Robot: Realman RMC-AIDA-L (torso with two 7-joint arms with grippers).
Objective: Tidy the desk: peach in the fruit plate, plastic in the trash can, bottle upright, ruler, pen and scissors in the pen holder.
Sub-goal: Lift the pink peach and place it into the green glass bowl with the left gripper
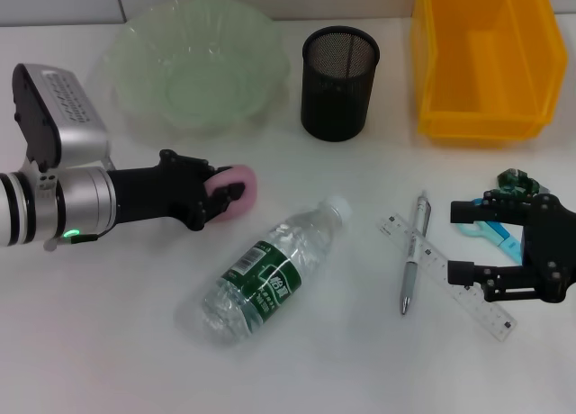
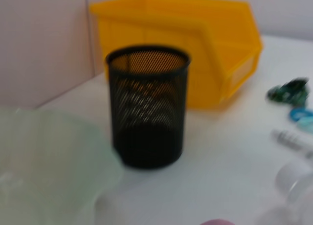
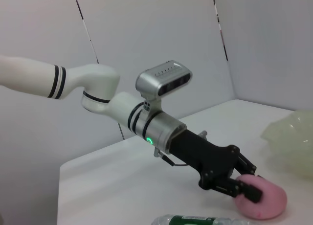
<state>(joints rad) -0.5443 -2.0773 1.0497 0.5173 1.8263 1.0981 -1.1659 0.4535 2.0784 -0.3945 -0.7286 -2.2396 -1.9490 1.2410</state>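
My left gripper (image 1: 227,192) is shut on the pink peach (image 1: 247,184) just in front of the pale green fruit plate (image 1: 193,67). The right wrist view shows its fingers (image 3: 250,192) clamped on the peach (image 3: 266,205), low over the desk (image 1: 108,342). Beside it the bottle (image 1: 268,274) lies on its side. Further right, the pen (image 1: 413,265) lies across the clear ruler (image 1: 447,274). My right gripper (image 1: 459,240) stands open over the blue-handled scissors (image 1: 493,234), with a crumpled green plastic (image 1: 517,180) behind it.
The black mesh pen holder (image 1: 339,81) and the yellow trash can (image 1: 486,58) stand in the back row to the right of the plate. The left wrist view shows the pen holder (image 2: 148,107), the trash can (image 2: 205,49) and the plate's rim (image 2: 54,151).
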